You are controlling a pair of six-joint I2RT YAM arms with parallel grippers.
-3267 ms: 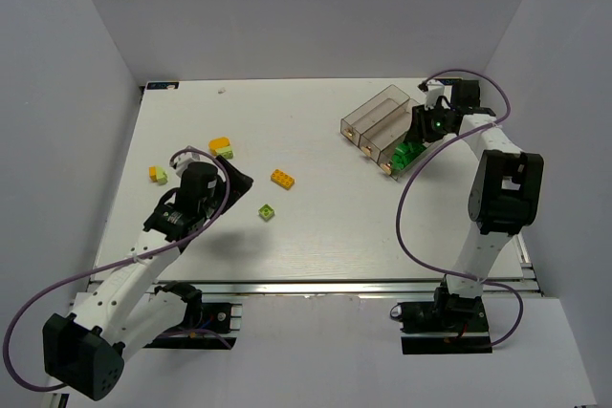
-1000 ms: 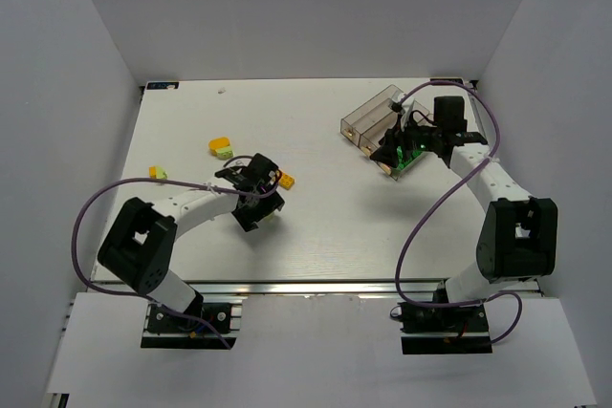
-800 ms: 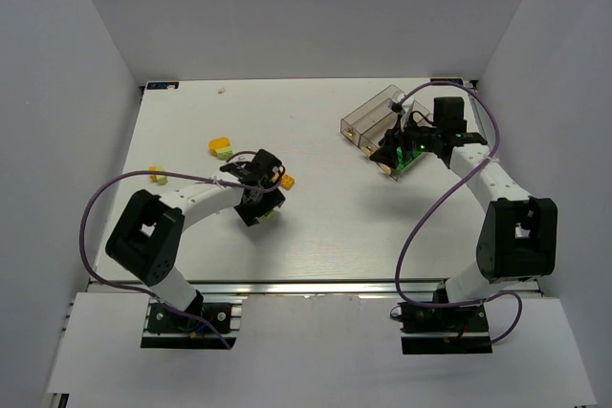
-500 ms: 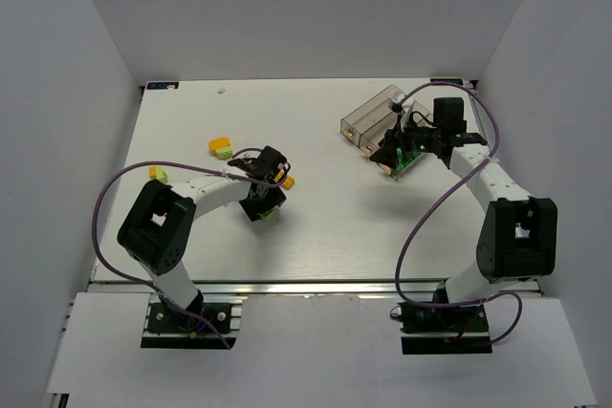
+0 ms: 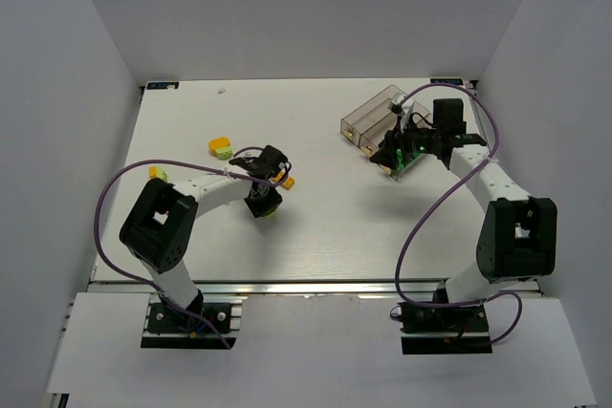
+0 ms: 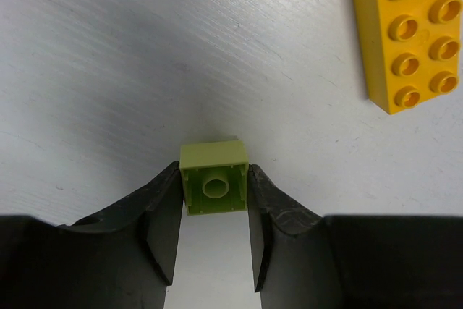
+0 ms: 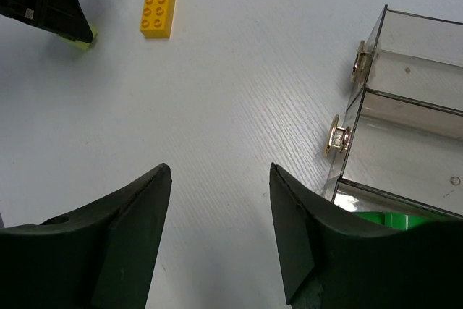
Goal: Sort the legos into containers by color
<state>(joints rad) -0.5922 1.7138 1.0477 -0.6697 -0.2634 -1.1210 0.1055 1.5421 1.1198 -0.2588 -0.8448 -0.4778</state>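
Left tool (image 6: 214, 182) is down on the counter (image 5: 335, 226), roughly midway between the left edge and the centre, and is clamped on a pale lime brick (image 6: 213, 173). Both fingers (image 6: 168, 211) press flat against the brick's sides. The brick rests on the counter with its hollow face and round inner tube turned toward the wrist camera. An orange-yellow eight-stud brick (image 6: 405, 34) lies flat, studs up, near the tool on its far side and apart from it. Nearer the left edge sit a stacked yellow-and-lime piece (image 5: 221, 148) and a smaller yellow-and-lime piece (image 5: 156, 174), well apart from each other. The containers (image 7: 394, 95), three clear smoky bins joined side by side, stand toward the far right corner of the counter and lie at an angle to its edges. Dark green bricks (image 7: 387, 218) show in the bin nearest the right arm. The other two bins show only bare floor in the wrist view. Right tool (image 7: 219, 179) hangs over the near end of the bins with its fingers spread apart and only bare counter showing between them.
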